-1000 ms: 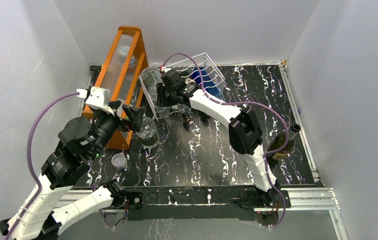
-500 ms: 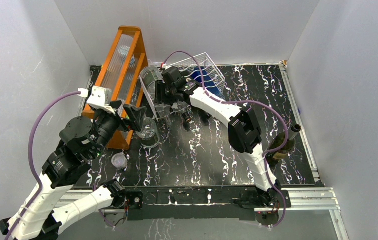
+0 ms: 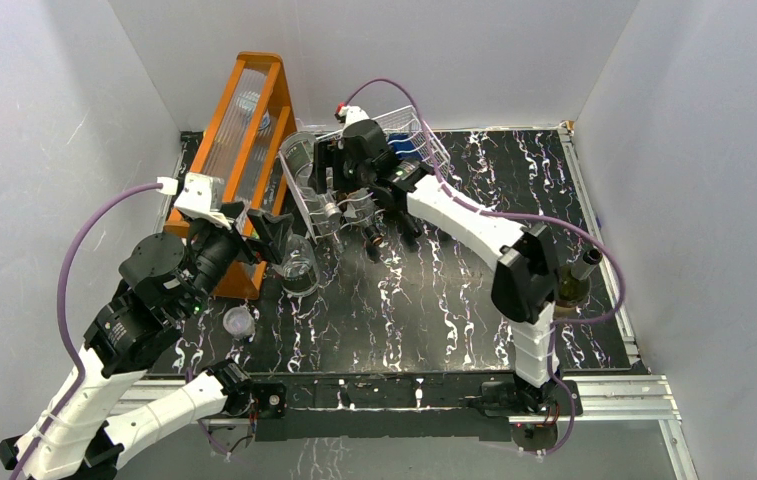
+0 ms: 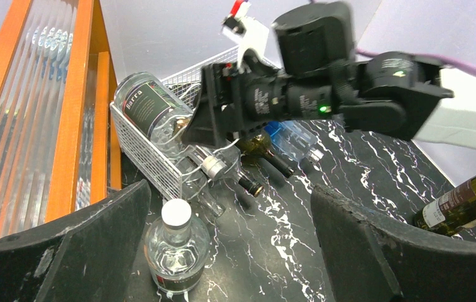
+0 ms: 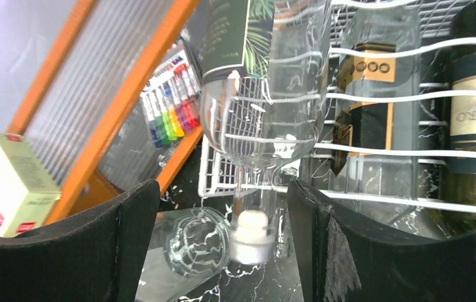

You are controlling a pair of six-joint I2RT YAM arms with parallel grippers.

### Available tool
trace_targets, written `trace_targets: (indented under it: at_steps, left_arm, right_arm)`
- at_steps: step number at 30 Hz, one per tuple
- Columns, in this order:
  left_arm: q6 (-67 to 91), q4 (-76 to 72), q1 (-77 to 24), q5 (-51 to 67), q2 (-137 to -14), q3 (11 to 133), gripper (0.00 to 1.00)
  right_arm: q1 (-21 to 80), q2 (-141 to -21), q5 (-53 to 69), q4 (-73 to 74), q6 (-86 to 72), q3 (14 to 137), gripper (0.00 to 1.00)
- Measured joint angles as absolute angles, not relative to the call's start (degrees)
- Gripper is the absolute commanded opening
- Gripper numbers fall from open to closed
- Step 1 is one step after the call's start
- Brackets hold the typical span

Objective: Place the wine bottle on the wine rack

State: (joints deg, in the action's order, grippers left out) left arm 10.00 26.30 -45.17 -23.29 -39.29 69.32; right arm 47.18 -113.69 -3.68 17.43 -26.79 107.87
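The wine bottle (image 5: 266,94), a clear one with a dark leaf-print label, lay on its side in the wine rack (image 5: 373,195), in the rack's end row on the robot's left. Its neck stuck out past the rack's front wires and pointed down toward the table, ending in a white cap (image 5: 252,236). The right gripper (image 5: 219,195) hung over that same end of the rack with its jaws well apart and nothing in their grasp. In the right wrist view the bottle's shoulder and neck ran down the middle of the gap, and clear space showed between the glass and each of the black fingers (image 5: 373,251). A clear square bottle and then a dark one (image 5: 361,107) lay in the next rows of the rack, alongside the leaf-print one, and a blue bottle (image 4: 292,138) lay in a row farther on. The left gripper (image 4: 229,192) waited off the rack's front corner, jaws spread fully and empty. A small clear bottle (image 4: 175,245) with a white cap stood upright on the table just in front of the rack, low between the left fingers in the wrist view; whether it touched them could not be told. A green bottle (image 4: 468,201) stood well apart from the rack on the robot's right, partly hidden behind the right arm in the overhead view.
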Motion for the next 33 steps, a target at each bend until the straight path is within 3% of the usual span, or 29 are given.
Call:
trace_targets:
  at_steps: [13, 24, 33]
  left_arm:
    - [10.46, 28.36, -45.17, -19.94, -41.39, 69.3, 0.98]
    - [11.22, 24.6, -45.12, -4.08, -46.65, 66.98, 0.98]
    - [13.08, 19.62, -45.12, 0.67, -50.3, 64.14, 0.98]
  right_arm:
    - [47.31, -85.93, -18.13, 19.97, -21.87, 87.94, 0.81]
    - [46.33, -68.58, -49.36, 34.72, -18.61, 87.42, 0.87]
    - [30.61, -64.47, -55.81, 43.75, -19.73, 81.3, 0.88]
